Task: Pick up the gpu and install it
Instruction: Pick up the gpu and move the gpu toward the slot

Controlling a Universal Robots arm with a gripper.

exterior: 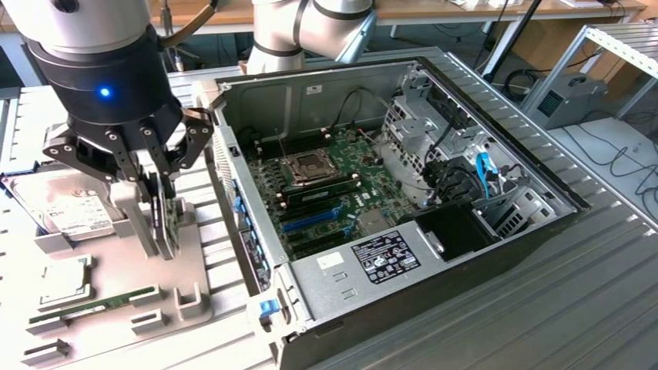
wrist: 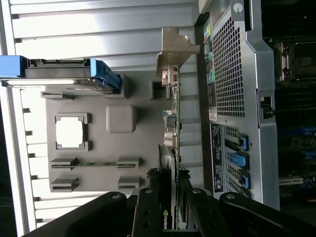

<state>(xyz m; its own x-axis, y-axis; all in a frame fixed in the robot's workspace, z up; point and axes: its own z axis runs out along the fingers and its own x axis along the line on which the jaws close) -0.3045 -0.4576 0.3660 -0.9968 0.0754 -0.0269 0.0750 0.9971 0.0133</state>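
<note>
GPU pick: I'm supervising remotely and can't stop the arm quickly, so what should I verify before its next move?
1. Gripper closed on the gpu, flanking both faces: ok.
2. The gpu lifted out of the grey holder: ok.
3. Case side open, motherboard exposed: ok.
4. Blue expansion slots free of obstruction: ok.
5. Hard drive seated in the holder, apart from the gpu: ok.

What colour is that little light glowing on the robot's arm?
Blue. The light shows best in the exterior view.
</note>
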